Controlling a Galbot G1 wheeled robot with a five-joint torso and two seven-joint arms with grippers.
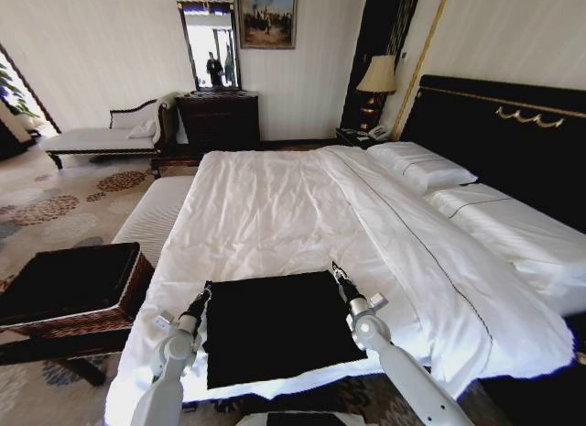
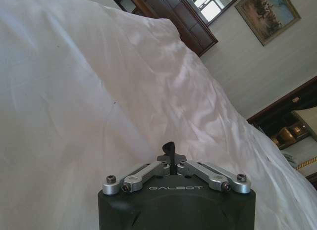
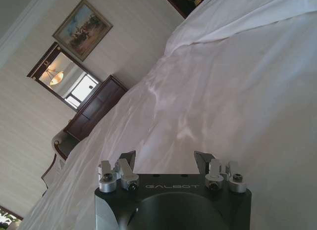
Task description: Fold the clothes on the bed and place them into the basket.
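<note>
Black shirt [image 1: 275, 323] lies folded square on the bed [image 1: 293, 215], near the basket [image 1: 69, 289].

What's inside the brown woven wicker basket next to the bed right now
The brown woven wicker basket shows just its black fabric lining; no clothing is visible inside. The folded black shirt lies on the white bed.

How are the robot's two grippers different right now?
The left gripper has its fingers pressed shut together, while the right gripper holds its fingers wide apart. The left gripper sits at the far left corner of the folded black shirt; the right gripper sits at the far right corner. Both reach over the big white-sheeted bed.
</note>
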